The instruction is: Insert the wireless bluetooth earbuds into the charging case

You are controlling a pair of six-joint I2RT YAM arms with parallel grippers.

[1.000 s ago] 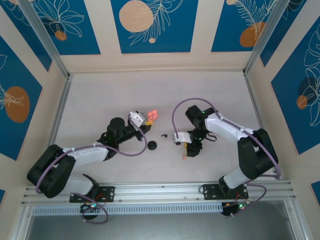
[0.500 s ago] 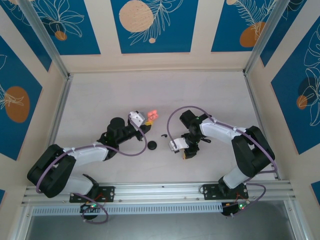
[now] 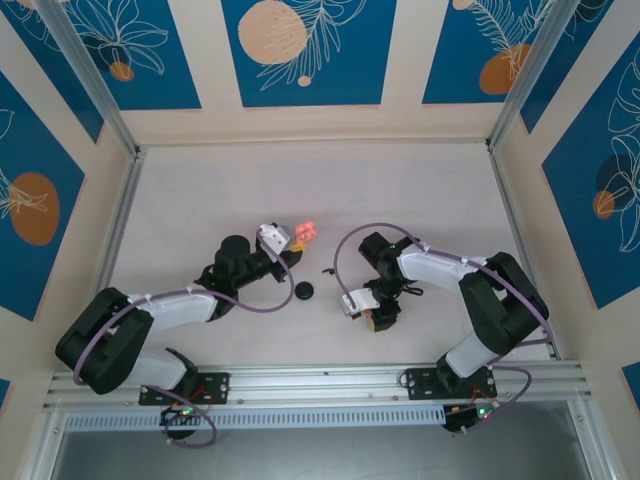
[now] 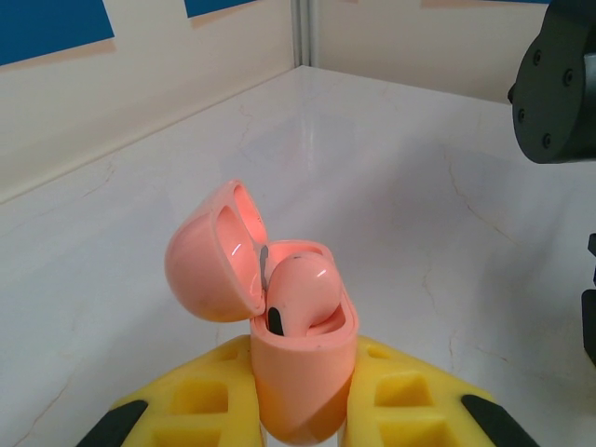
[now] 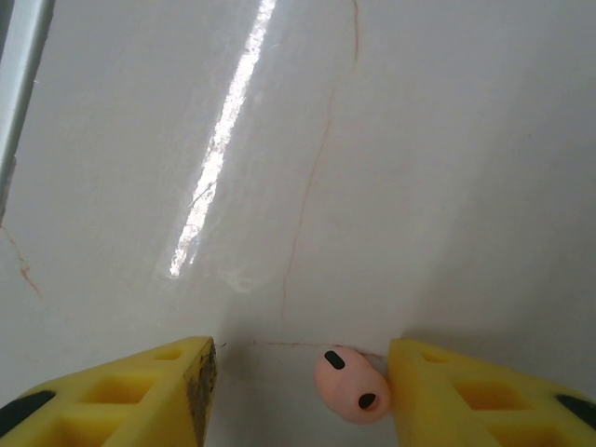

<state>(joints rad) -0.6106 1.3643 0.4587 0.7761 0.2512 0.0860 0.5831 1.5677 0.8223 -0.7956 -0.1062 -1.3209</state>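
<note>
**Case Clamped Open on the Left, Loose Pink Bud Between the Right Jaws**

Detail that is lost from above is supplied by the left wrist view. The charging case [image 4: 303,372], glossy and salmon pink, is gripped upright between the yellow fingers [image 4: 200,405] of the left gripper [image 4: 303,410]. Its domed lid [image 4: 216,270] is swung back to one side. One pink earbud [image 4: 300,296] is seated in the case, with a dark oval on its rounded body. From above, the case is seen only as a small pink blot near the middle of the table [image 3: 200,190].

In the right wrist view the right gripper [image 5: 300,372] is held low over the table with its jaws apart and nothing clamped. A second pink bud [image 5: 350,384] lies on the surface between them, close against the inner face of one finger [image 5: 484,391] and well apart from the other. Two dark marks can be made out on it. Whether it touches that finger cannot be told.

Only from above is the layout given. The right gripper is placed nearer the near edge than the left one. A tiny black comma-shaped bud [image 3: 327,270] and a black round object [image 3: 304,291] lie between the two arms.

The table is pale and polished, with faint veins and a streak of glare. It is enclosed by cream walls [image 3: 400,120] carrying blue panels [image 3: 300,50] with line-drawn leaves and orange discs, and by metal posts [image 3: 90,75] at the far corners.
</note>
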